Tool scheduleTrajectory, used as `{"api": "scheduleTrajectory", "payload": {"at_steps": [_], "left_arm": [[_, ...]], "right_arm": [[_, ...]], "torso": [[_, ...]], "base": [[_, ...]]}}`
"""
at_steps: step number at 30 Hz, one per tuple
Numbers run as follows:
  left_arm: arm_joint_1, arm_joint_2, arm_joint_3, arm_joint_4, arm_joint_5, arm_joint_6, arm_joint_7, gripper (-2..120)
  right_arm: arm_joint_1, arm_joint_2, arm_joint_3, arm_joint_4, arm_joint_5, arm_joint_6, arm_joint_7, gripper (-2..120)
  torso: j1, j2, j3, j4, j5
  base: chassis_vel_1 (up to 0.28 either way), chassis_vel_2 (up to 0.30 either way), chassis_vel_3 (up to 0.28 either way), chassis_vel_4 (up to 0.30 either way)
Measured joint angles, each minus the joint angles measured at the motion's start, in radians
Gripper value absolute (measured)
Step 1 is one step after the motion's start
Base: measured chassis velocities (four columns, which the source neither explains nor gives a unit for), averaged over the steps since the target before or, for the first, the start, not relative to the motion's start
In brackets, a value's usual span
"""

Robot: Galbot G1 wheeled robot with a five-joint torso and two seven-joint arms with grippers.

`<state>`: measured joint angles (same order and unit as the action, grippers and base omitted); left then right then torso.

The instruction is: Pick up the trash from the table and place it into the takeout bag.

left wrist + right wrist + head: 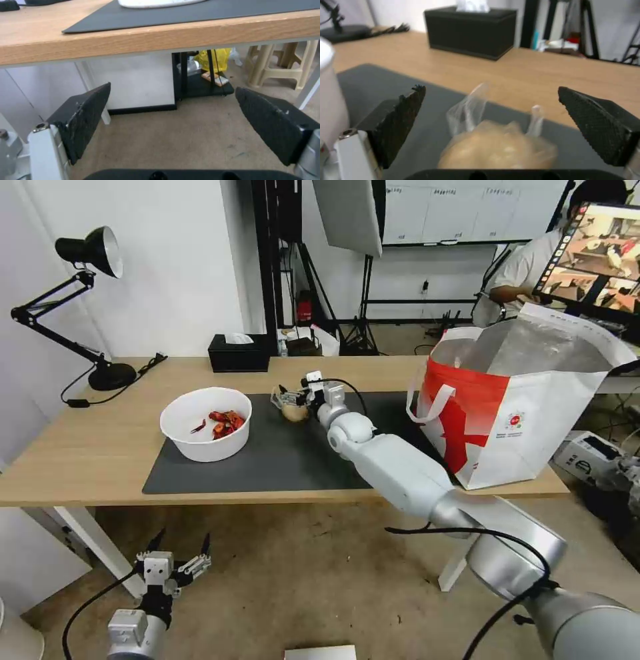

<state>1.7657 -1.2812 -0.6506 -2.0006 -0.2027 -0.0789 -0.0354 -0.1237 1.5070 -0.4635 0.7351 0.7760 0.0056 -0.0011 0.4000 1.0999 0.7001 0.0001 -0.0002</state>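
Left tool [175,565] parked below desk's near-left edge, fingers apart, nothing between.

White round bowl with red food scraps [206,423] on left part of dark grey mat [267,467], light-wood desk [80,447].

Right tool [291,398] at mat's far edge, fingers spread either side of small knotted clear bag with beige lump [496,147], not yet clamped. Judgement: centre lump, close gently on knot or body, lift straight.

Large white-and-red foil-lined takeout bag [520,427] at desk's right end, mouth open.

Count: one bowl, one knotted bag, one takeout bag, one black tissue box [238,353].
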Motion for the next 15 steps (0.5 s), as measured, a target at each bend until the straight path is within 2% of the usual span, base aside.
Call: {"api": "scheduleTrajectory", "payload": {"at_steps": [5,15], "left_arm": [[0.004,0.0,-0.005,0.001,0.0,-0.007,0.0,100],[0.006,-0.002,-0.01,0.004,-0.001,-0.014,0.001,100]], "right_arm": [[0.002,0.04,0.029,-0.068,-0.063,0.001,-0.039,100],[-0.001,0.049,0.036,-0.094,-0.096,0.002,-0.071,100]], "torso": [[0.0,0.0,0.0,0.0,0.0001],[0.0,0.0,0.0,-0.0001,0.0001]], "base": [[0.0,0.0,0.0,0.0],[0.0,0.0,0.0,0.0]]}}
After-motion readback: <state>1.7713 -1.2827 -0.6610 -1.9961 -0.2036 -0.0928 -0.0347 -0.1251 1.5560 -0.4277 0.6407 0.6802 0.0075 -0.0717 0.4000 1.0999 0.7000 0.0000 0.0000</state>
